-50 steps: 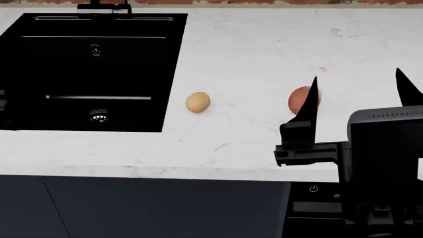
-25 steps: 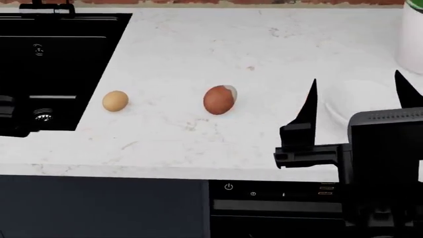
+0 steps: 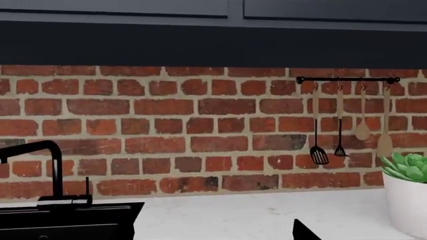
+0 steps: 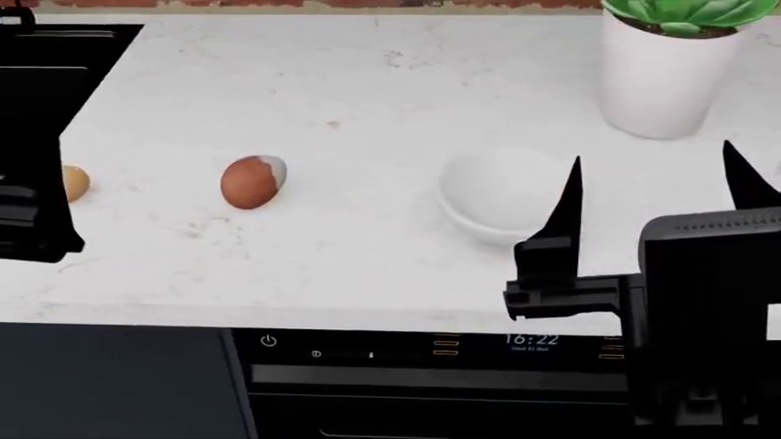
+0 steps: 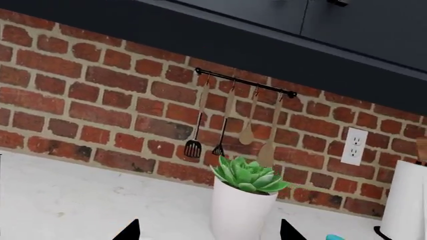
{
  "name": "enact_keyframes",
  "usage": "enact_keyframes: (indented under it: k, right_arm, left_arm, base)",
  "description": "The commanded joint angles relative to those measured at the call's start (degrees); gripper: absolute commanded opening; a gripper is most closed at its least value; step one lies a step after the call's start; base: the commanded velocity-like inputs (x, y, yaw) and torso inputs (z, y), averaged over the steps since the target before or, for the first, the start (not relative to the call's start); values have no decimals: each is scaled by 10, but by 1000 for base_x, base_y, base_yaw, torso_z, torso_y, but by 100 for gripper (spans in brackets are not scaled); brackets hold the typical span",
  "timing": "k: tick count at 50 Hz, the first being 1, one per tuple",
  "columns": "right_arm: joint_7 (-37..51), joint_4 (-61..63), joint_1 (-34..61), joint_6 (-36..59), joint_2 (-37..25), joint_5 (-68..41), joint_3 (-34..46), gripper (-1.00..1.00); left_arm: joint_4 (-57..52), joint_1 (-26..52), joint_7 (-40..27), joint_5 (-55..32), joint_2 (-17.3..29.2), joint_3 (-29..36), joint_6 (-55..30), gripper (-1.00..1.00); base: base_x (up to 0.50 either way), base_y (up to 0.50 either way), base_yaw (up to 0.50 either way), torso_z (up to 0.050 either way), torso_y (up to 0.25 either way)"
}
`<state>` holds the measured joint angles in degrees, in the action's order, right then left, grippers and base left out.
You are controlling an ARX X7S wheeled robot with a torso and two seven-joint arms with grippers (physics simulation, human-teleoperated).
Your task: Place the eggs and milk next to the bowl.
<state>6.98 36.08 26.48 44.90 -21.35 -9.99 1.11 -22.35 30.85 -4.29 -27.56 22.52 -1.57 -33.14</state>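
Right gripper (image 4: pixel 653 197) stands with its two dark fingers spread apart and nothing between them, held low at the near edge of the countertop (image 4: pixel 366 101) in the head view. The bowl (image 4: pixel 503 194) sits just at its 10 o'clock, empty. Left gripper (image 4: pixel 31 183) shows only as a dark block at the frame's left edge; whether its fingers are apart or together cannot be told. The reddish-brown egg (image 4: pixel 252 181) lies on the counter at the bowl's 9 o'clock, well apart from it; the pale tan egg (image 4: pixel 73 183) lies further out on the same line, partly hidden behind the left arm. A potted succulent (image 4: pixel 665 64) stands at the bowl's 1 o'clock. The milk bottle's blue cap just shows at the lower edge of the right wrist view.

Left wrist view: brick wall (image 3: pixel 167 115), a black tap (image 3: pixel 47 170), a utensil rail (image 3: pixel 347 80) and the plant pot's side. No egg, bowl or bottle appears.

Right wrist view: two fingertips at the frame's lower edge, apart, with the succulent beyond and a paper-towel roll (image 5: pixel 407 200).

Assessment: nothing is grasped; the step in hand appears to be approach and positioning. Next move calls for lowering an open gripper over the reddish-brown egg.
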Motion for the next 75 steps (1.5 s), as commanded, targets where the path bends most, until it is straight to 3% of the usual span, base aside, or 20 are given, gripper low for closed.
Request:
enact_keyframes:
  k: [1, 16, 75]
  right_arm:
    - [-12, 4, -7, -3, 8, 7, -15, 100]
    - [-15, -7, 0, -8, 9, 6, 2, 100]
    - [-7, 2, -1, -16, 6, -8, -2, 100]
  left_arm:
    - [0, -7, 8, 16, -15, -10, -9, 100]
    - [-6, -10, 7, 11, -9, -13, -9, 100]
    - [-8, -4, -2, -10, 0, -7, -29, 100]
  base:
    - [0, -500, 0, 0, 0]
    - [12, -195, 0, 0, 0]
    - [273, -7, 0, 0, 0]
